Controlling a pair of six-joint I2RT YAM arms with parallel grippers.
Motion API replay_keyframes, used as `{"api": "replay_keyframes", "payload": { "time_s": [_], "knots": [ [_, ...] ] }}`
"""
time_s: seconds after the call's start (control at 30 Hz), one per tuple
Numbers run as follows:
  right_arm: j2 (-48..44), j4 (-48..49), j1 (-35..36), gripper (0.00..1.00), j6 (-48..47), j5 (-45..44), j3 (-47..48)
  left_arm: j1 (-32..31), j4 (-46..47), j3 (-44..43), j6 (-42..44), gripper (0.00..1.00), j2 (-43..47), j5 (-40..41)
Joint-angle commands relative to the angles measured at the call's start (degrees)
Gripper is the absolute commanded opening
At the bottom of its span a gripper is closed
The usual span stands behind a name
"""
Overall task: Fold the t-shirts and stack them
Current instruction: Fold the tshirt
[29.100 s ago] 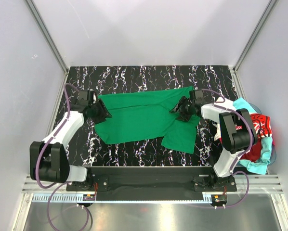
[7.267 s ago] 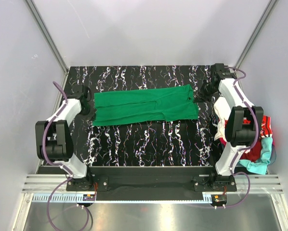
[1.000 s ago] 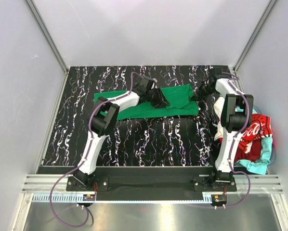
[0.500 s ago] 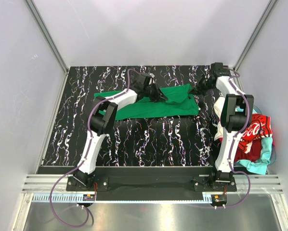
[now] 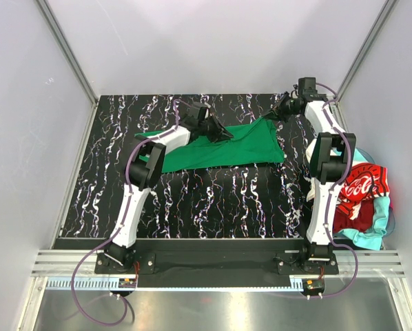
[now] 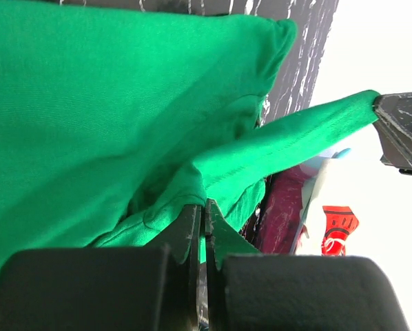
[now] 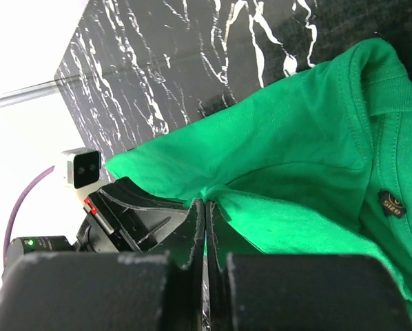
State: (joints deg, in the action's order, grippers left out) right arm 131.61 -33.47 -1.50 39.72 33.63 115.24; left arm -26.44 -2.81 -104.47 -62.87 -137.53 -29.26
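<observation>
The bright green t-shirt [image 5: 213, 153] lies folded into a long band across the back of the black marbled table [image 5: 192, 207]. My left gripper [image 5: 223, 134] is shut on a fold of its green cloth [image 6: 89, 103] near the middle of the far edge. At the shirt's far right corner, my right gripper [image 5: 275, 115] is also shut on the cloth [image 7: 316, 138]. A ridge of fabric is stretched taut and lifted between the two grippers. In the right wrist view the left gripper [image 7: 123, 214] shows just beyond the pinched fold.
More t-shirts lie in a heap off the table's right edge, a red Coca-Cola one [image 5: 363, 187] over a turquoise one [image 5: 371, 233]. The red one [image 6: 337, 224] also shows in the left wrist view. Grey walls enclose the table on three sides.
The left gripper has closed on the green shirt's fold. Both grippers have moved toward the back wall, pulling the shirt's far edge up and taut.
</observation>
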Motion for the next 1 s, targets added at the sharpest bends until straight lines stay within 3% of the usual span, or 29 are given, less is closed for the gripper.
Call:
{"api": "replay_keyframes", "payload": {
  "time_s": [0.0, 0.4, 0.97],
  "knots": [
    [1.1, 1.22, 0.36, 0.0, 0.97, 1.97, 3.06, -0.02, 3.69, -2.93, -1.2, 0.0, -0.36, -1.95],
    [3.3, -7.56, 0.18, 0.0, -1.05, -1.54, 7.11, 1.21, 2.98, -5.31, -2.61, 0.0, -2.3, -4.57],
    [-12.69, -7.48, -1.05, 0.0, -0.7, -3.65, -11.79, 0.51, -0.44, 0.4, -1.2, 0.02, -0.72, -12.23]
  ]
}}
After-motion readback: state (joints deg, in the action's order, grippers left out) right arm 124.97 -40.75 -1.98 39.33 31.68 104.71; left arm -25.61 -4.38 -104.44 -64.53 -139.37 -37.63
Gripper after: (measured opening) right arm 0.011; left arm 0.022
